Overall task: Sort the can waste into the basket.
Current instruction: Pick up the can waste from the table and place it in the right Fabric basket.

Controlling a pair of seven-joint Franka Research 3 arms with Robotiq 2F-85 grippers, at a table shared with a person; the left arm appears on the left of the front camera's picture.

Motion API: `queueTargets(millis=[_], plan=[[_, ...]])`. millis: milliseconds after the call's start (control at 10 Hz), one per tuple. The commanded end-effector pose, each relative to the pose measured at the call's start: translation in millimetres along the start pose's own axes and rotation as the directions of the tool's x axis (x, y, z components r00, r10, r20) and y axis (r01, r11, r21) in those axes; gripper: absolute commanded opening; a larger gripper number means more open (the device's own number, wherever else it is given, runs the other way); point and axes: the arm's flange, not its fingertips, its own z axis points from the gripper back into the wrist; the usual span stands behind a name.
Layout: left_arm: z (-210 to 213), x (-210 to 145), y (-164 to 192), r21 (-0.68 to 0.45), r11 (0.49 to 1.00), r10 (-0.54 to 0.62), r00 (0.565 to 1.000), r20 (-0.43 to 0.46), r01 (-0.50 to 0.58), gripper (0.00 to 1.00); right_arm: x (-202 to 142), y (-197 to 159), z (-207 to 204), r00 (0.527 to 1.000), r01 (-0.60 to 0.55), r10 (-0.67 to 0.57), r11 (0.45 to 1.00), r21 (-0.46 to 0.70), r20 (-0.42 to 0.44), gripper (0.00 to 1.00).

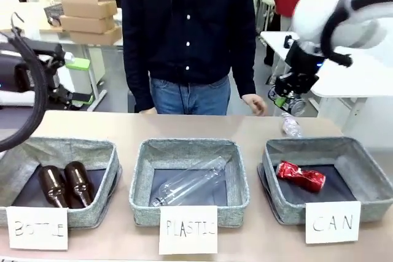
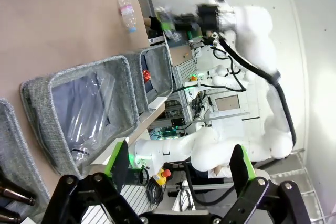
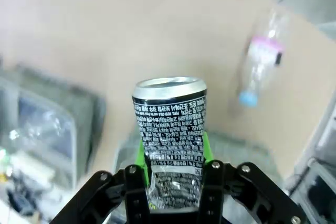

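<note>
My right gripper (image 1: 287, 97) hangs in the air above the far edge of the CAN basket (image 1: 325, 146), shut on the black can with silver-grey print (image 3: 170, 135). In the right wrist view the can stands upright between the green pads (image 3: 206, 148), with my right gripper (image 3: 170, 163) closed around its lower half. The shiny red can (image 1: 300, 176) lies dented on the dark lining inside the CAN basket. In the left wrist view my left gripper (image 2: 181, 167) is open and holds nothing, and the red can (image 2: 147, 75) shows far off in the CAN basket (image 2: 160, 69).
A clear plastic bottle (image 1: 291, 126) lies on the table just behind the CAN basket. The PLASTIC basket (image 1: 189, 146) holds a clear bottle, and the BOTTLE basket (image 1: 61, 146) holds two brown glass bottles. A person stands at the far side, one hand (image 1: 253, 104) near my right gripper.
</note>
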Motion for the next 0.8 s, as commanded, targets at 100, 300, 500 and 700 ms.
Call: queueTargets(millis=[100, 300, 500, 700], plan=[[1, 0, -3, -0.021, 1.0, 0.007, 1.0, 0.006, -0.007, 1.0, -131, 0, 45, 0.987, -0.16, 0.158, 0.986, 0.049, 0.041, 0.05], [1, 0, -3, -0.021, 1.0, 0.007, 1.0, 0.006, -0.007, 1.0, -184, -13, 45, 0.985, -0.153, 0.146, 0.985, 0.081, 0.088, 0.05], [1, 0, -3, -0.021, 1.0, 0.007, 1.0, 0.006, -0.007, 1.0, -182, -18, 36, 0.99, -0.118, 0.107, 0.984, 0.13, 0.091, 0.05], [1, 0, -3, -0.021, 1.0, 0.007, 1.0, 0.006, -0.007, 1.0, -175, -20, 37, 0.99, -0.123, 0.113, 0.983, 0.137, 0.083, 0.05]])
